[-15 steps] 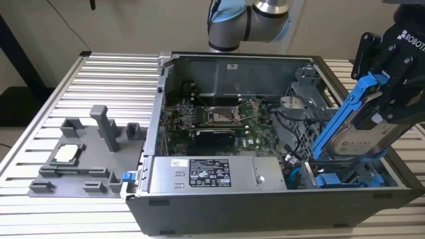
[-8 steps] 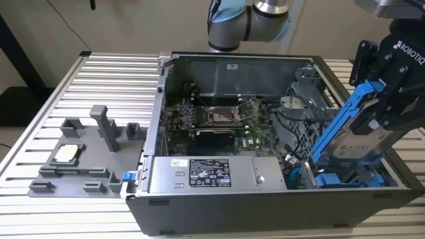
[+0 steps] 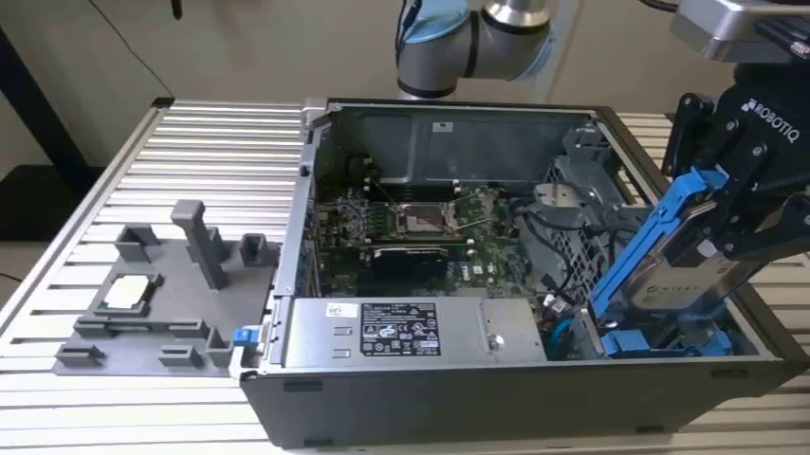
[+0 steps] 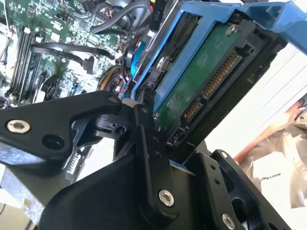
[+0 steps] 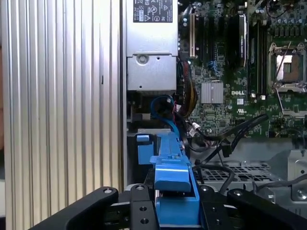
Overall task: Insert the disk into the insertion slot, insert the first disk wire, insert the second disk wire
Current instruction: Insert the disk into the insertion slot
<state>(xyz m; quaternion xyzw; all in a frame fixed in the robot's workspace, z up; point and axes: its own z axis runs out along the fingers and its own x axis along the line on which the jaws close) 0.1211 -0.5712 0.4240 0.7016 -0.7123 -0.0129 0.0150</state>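
Tool (image 5: 175, 197) pinching disk (image 3: 669, 280), tilted over case (image 3: 379, 417) | second wrist view: disk's connector edge (image 4: 213, 79)

Ribbed metal counter (image 3: 215, 142) carrying an open computer case (image 3: 506, 398), side panel off. Inside: green motherboard (image 3: 418, 223) at centre, grey power-supply box (image 3: 393, 332) with white stickers along the near wall, black cables (image 3: 538, 232) toward the exterior view's right.

At the exterior view's right, black gripper (image 3: 724, 227) clamped on the upper end of the disk (image 3: 677, 275). Disk in blue carrier frame (image 3: 636, 261), steeply tilted, lower end down inside the case's near right corner, close above blue bay parts (image 3: 665, 343); contact there unclear.

On the counter at the exterior view's left, grey fixture (image 3: 165, 284) with upright posts. Arm base (image 3: 469, 43) behind the case.
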